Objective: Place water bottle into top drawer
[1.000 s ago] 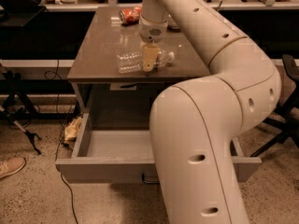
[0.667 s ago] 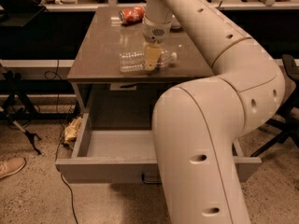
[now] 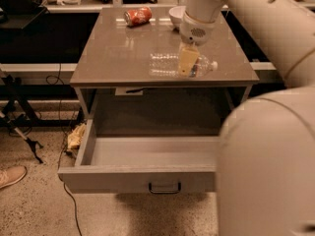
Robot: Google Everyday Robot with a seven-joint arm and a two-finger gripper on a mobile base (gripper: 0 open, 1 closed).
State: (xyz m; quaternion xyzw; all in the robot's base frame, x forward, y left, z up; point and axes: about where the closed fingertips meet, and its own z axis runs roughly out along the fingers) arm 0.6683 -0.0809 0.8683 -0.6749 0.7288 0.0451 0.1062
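Note:
The water bottle (image 3: 162, 65) lies on its side on the grey table top (image 3: 113, 48), near the front edge, with its white cap pointing right. My gripper (image 3: 188, 63) hangs down from the white arm and sits right over the bottle's cap-end half, at the bottle's level. The top drawer (image 3: 138, 178) is pulled out below the table. Its grey inside (image 3: 152, 151) shows nothing in it, and its dark handle (image 3: 165, 187) faces me.
A crushed orange-red soda can (image 3: 138, 16) and a white bowl (image 3: 175, 14) sit at the table's back. My large white arm fills the right side. A shoe (image 3: 10, 176), cables, stand legs and a yellow scrap (image 3: 75, 135) are on the floor at left.
My arm has moved and more of the table's right side now shows. The gripper stays over the bottle, which has moved to the right.

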